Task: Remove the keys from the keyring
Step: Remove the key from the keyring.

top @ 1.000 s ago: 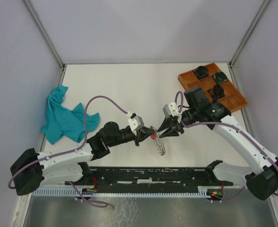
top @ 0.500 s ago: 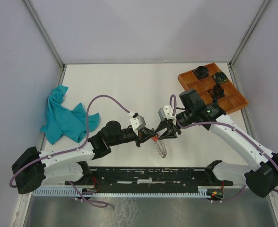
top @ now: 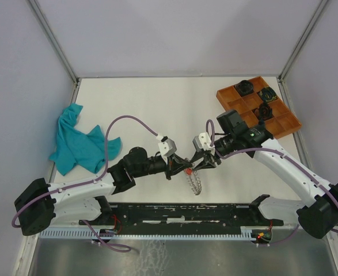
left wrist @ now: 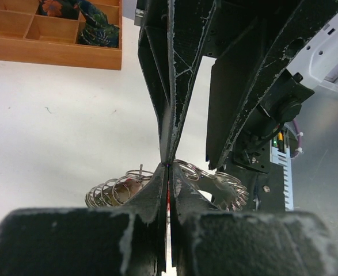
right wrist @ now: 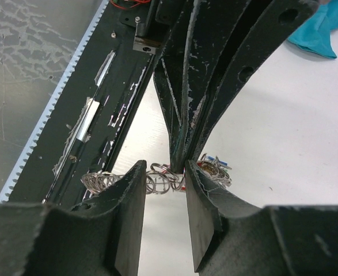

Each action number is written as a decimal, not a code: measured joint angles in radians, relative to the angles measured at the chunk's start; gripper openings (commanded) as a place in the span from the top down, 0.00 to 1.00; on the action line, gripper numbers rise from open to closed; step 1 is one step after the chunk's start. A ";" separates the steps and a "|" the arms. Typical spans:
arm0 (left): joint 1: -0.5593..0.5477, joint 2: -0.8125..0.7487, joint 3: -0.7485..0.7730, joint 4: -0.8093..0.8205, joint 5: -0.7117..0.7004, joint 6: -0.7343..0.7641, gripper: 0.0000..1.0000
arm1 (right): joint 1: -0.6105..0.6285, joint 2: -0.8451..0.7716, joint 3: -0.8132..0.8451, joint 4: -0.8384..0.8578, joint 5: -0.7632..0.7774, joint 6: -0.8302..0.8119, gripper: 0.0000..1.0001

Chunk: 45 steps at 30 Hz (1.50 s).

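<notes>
The keyring (top: 193, 181), a coil of silver wire loops, hangs between the two grippers near the table's front; its loops (left wrist: 114, 188) (right wrist: 102, 181) spread to both sides. My left gripper (top: 180, 167) (left wrist: 167, 168) is shut, and a thin red tag of one of the keys shows pinched between its tips. My right gripper (top: 198, 164) (right wrist: 164, 175) faces it, open, its fingers (right wrist: 133, 198) straddling a few wire loops and the left tips. More keys (right wrist: 216, 167), one with a blue tag, bunch on the coil just right of the jaws.
An orange compartment tray (top: 285, 122) (left wrist: 53, 54) with dark objects stands at the back right. A teal cloth (top: 79, 141) lies at the left. The black base rail (top: 186, 213) (right wrist: 108, 92) runs along the near edge right below the keyring.
My right gripper has moved slightly down, staying at the left gripper's tips. The keyring hangs a little lower. The left gripper stays shut.
</notes>
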 measured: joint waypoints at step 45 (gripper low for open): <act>-0.002 0.060 -0.028 0.087 -0.011 -0.110 0.97 | 0.131 -0.028 0.041 -0.135 0.227 -0.155 0.57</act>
